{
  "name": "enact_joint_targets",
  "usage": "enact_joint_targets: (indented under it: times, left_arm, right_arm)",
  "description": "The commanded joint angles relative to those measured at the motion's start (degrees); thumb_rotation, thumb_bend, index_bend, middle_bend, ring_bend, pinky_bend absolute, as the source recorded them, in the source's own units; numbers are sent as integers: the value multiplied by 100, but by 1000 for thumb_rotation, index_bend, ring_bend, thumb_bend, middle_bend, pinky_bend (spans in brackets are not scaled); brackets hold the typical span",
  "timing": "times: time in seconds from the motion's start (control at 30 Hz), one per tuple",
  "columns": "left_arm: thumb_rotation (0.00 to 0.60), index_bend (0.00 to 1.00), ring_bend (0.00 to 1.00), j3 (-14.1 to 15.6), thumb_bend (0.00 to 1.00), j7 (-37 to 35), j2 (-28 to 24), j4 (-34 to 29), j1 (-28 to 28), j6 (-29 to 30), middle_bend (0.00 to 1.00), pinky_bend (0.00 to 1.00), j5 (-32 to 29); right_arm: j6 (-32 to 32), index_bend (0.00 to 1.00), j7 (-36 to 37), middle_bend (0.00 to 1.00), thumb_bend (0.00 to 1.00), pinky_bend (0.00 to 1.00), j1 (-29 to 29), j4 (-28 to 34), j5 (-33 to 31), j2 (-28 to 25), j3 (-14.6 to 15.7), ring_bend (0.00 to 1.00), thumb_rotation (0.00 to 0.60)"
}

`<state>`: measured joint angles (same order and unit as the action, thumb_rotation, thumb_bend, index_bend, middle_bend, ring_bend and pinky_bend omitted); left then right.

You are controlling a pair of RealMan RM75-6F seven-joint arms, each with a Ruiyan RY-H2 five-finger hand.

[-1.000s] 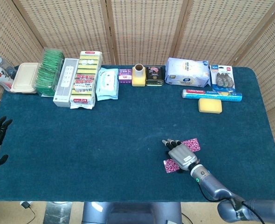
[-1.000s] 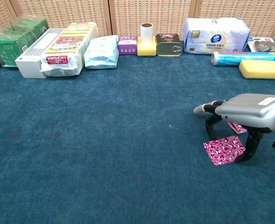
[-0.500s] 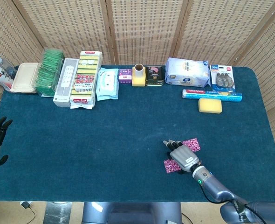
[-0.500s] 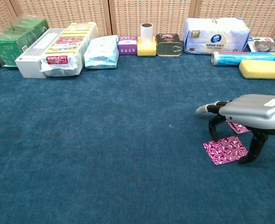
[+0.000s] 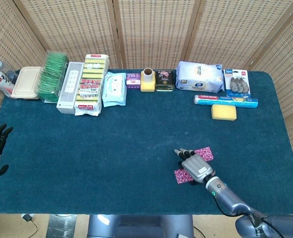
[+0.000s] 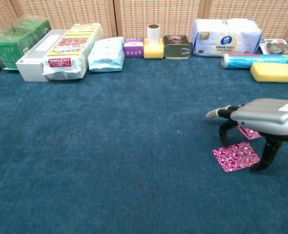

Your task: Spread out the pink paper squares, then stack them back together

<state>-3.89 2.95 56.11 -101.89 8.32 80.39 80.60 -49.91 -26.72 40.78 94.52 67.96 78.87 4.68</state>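
Pink square (image 6: pixel 235 156) under arched right hand (image 6: pixel 261 119)

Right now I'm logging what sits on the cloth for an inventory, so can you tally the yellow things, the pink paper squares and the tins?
Pink paper squares: 2, the near pink square and the far pink square.
Yellow things: 2, the sponge and the yellow block under the roll.
Tins: 1, the tin.
Total: 5.
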Motion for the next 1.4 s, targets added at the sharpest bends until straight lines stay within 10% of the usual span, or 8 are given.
enact_joint_targets:
  times: [0.03, 1.4]
  left_arm:
    - [600, 0, 0, 1, 85, 3, -1, -1, -2, 3, 0, 78, 1]
    - [600, 0, 0, 8, 85, -53, -13, 12, -14, 12, 0, 78, 26]
  right_arm:
    - [13, 370, -6, 34, 197, 146, -10, -19, 5, 11, -7, 46, 600]
    - [-7, 437, 35, 42, 215, 170, -111, 21, 203, -12, -211, 59, 600]
